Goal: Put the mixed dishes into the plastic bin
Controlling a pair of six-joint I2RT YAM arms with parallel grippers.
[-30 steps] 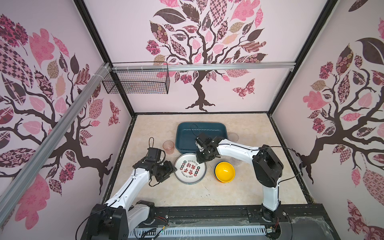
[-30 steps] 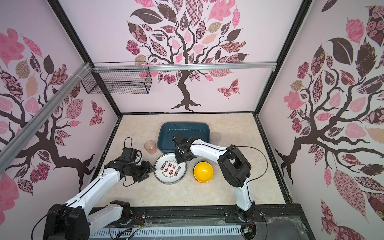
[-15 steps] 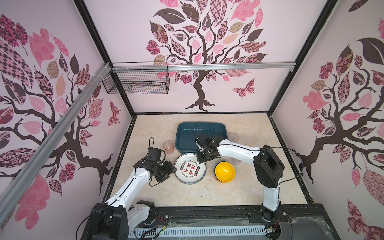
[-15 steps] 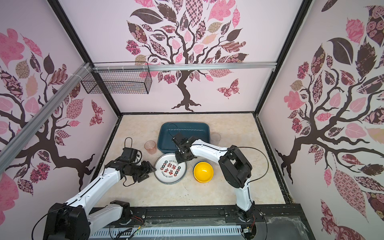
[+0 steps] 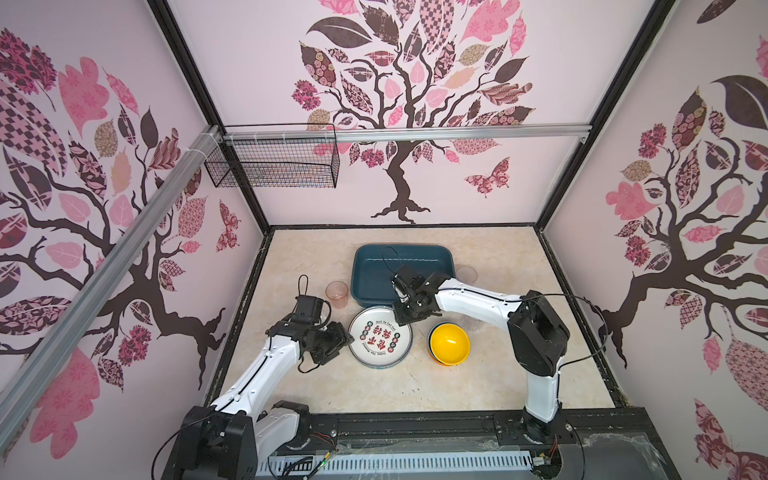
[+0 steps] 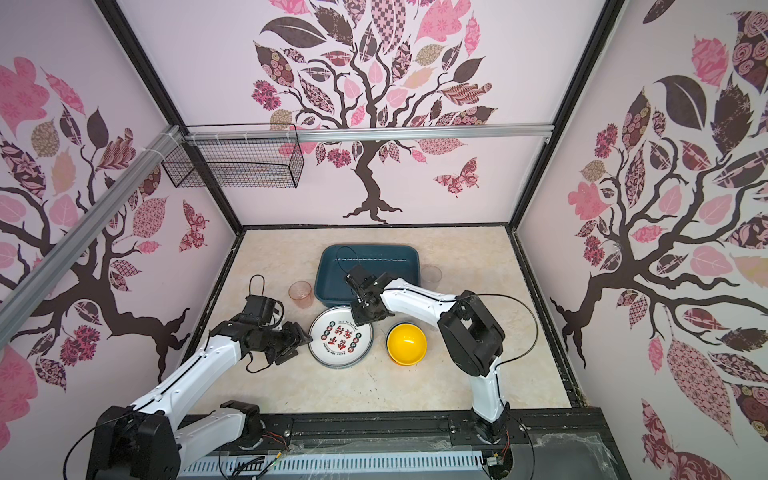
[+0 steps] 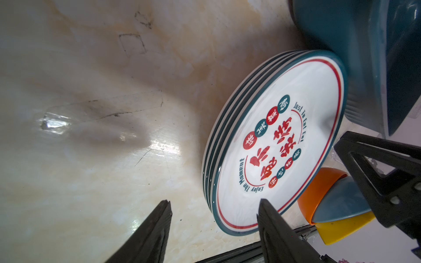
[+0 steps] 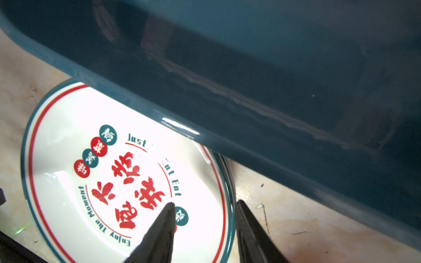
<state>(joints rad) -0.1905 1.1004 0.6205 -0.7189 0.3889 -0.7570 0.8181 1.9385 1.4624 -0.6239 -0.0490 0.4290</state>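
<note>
A stack of white plates (image 5: 380,341) with red characters lies in front of the dark teal plastic bin (image 5: 401,272), in both top views. My left gripper (image 7: 214,205) is open at the stack's left edge, one finger over the rim, the other over the table. My right gripper (image 8: 205,202) is open at the far right edge; the top plate (image 8: 127,182) has its rim between the fingers. A yellow bowl (image 5: 449,343) sits nested on a blue bowl (image 7: 341,202) and an orange bowl (image 7: 319,189), to the right of the plates. A pinkish cup (image 5: 336,294) stands left of the bin and a clear cup (image 5: 466,274) right of it.
The bin (image 8: 273,68) has its near wall almost touching the plates. A black wire basket (image 5: 274,164) hangs on the back wall, high at the left. Black frame posts and a rail (image 5: 415,424) border the marble table.
</note>
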